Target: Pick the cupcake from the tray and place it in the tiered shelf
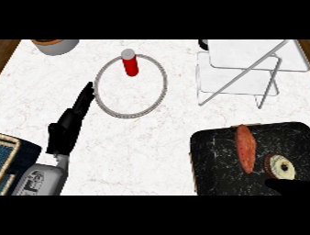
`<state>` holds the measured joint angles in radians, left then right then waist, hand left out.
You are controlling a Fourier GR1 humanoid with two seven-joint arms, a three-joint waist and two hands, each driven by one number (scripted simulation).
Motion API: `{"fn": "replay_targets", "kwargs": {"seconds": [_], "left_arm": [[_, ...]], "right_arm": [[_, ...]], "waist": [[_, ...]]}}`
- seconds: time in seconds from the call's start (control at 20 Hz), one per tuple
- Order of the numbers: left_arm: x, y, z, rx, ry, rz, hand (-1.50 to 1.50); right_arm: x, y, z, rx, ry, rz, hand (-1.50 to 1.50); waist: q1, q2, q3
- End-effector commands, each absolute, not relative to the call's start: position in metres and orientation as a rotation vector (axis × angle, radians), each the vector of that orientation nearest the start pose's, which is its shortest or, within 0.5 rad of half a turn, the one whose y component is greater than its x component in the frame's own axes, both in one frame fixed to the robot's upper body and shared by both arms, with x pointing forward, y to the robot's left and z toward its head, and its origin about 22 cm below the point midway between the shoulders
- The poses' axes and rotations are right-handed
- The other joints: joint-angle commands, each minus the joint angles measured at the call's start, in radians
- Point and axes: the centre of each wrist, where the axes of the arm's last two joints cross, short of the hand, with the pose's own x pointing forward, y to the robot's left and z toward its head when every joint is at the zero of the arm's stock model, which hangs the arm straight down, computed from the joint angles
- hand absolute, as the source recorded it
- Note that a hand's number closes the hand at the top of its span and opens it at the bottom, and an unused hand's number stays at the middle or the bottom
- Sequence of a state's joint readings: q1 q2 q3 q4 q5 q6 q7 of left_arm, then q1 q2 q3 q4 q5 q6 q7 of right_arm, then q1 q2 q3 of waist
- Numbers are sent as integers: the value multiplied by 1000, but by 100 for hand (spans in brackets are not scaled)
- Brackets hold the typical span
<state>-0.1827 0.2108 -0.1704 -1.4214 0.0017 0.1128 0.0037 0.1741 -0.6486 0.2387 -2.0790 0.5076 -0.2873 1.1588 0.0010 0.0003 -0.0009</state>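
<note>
Nothing done yet: cupcake (280,166) sits on tray (212,153), near right. Right hand (296,187) just beside it, grip unreadable. Left hand (66,131) open, empty. Lift and placing in tiered shelf (242,69), far right, remain.

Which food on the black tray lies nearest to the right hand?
The round cupcake, just by the right hand; the long reddish food lies farther away.
</note>
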Motion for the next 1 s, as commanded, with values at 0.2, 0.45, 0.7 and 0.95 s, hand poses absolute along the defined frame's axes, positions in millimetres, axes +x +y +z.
{"fn": "replay_targets", "kwargs": {"seconds": [0.2,0.45,0.7,0.95], "left_arm": [[287,230,15,97,-1551,-245,0],[291,204,14,140,-1582,-256,0],[301,240,26,115,-1575,-249,0],[293,207,15,136,-1596,-255,0]], "right_arm": [[183,-273,75,-983,-681,239,-150],[202,-264,78,-1004,-664,237,-150],[202,-274,84,-997,-641,235,-150],[214,-272,70,-1004,-638,231,-150]], "waist": [[-5,1,1],[-1,1,1],[-4,0,0],[-1,0,1]]}}
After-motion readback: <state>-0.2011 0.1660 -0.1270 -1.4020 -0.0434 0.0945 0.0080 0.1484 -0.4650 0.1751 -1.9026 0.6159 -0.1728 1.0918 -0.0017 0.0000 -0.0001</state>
